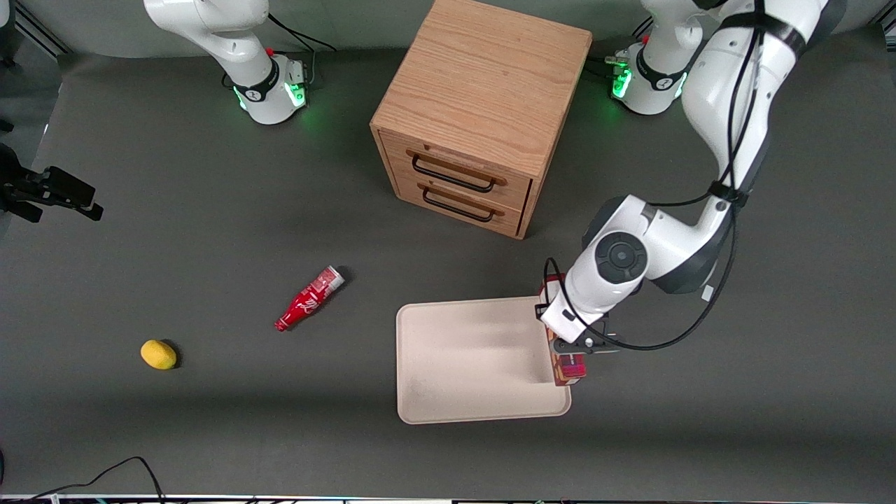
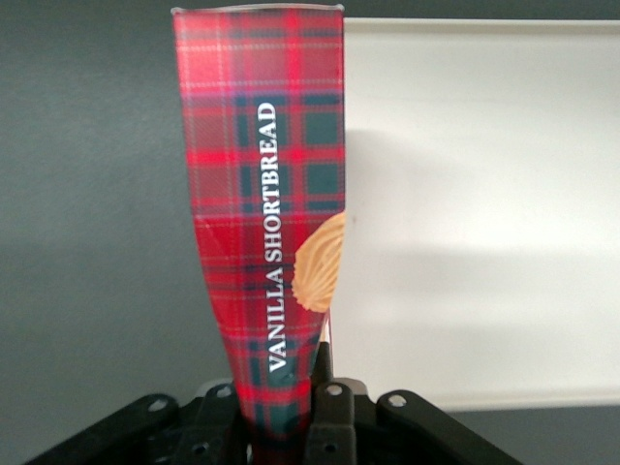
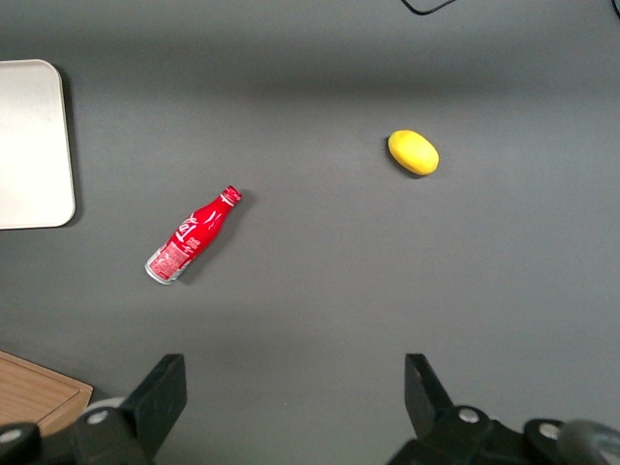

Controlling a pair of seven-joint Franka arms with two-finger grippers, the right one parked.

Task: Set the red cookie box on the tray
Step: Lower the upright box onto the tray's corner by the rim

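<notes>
Nearest the front camera lies the tray [image 1: 476,364], flat on the dark table [image 1: 210,434], cream and bare across its middle; at its edge toward the working arm's end hangs the gripper [image 1: 570,344], clamped on the red cookie box [image 1: 568,369]; the wrist view shows the box [image 2: 266,223] pinched between the black fingers [image 2: 334,412] near one of its ends, its tartan length running straight away from the claw, with the words "VANILLA SHORTBREAD" along it; the box's long axis runs alongside that tray edge, its nearer end poking out below the wrist in the front view; whether it rests on the rim or hangs just above it I cannot tell.

The relation that matters: the tray's open surface [image 2: 484,194] lies to one side of the box, toward the parked arm's end of the table; so the box seems to straddle the rim rather than sit well inside; my judgement is that a short sideways carry toward the tray's middle, long axis kept as it is, would serve before the fingers let go.

Farther off toward the parked arm's end lie a lemon [image 1: 159,354] and a small red bottle [image 1: 309,299] on its side, both well apart from the tray; farthest from the camera stands a wooden drawer cabinet [image 1: 476,119], drawers shut.
</notes>
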